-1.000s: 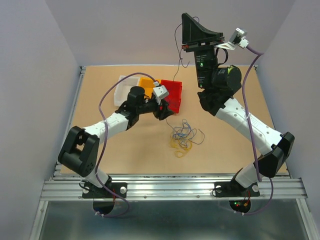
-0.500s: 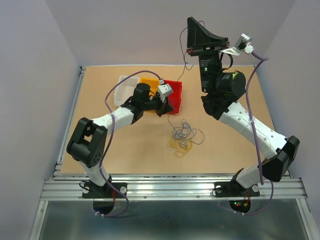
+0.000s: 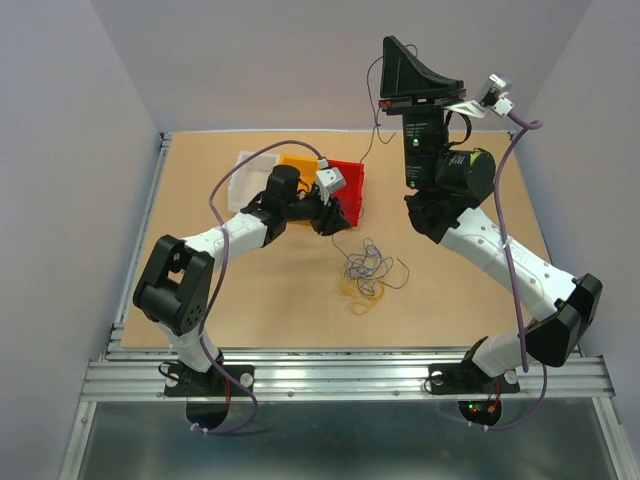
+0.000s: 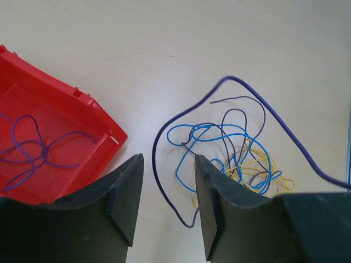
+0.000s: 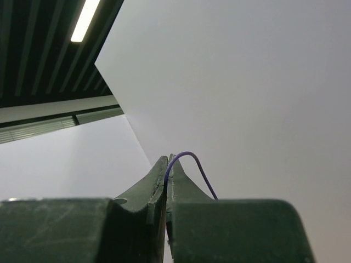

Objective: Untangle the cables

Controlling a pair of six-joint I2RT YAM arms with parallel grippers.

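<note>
Pale grey walls (image 3: 250, 60) box in a tan board (image 3: 250, 300). Near its middle lies the tangle (image 3: 366, 272) of blue, yellow and purple cables. The left gripper (image 4: 167, 164) hovers between it and the red bin (image 3: 352, 188), jaws apart, holding nothing — the right gripper (image 5: 167, 160), raised high against the back wall, pinches one purple strand (image 5: 191, 157).

Ahead of the left gripper (image 4: 168, 160) the table (image 4: 164, 66) is bare; red bin (image 4: 103, 118) crowds its left, cables (image 4: 241, 161) its right.

Pale walls (image 3: 250, 60), tan tabletop (image 3: 260, 300), ceiling strip light (image 5: 85, 19)
</note>
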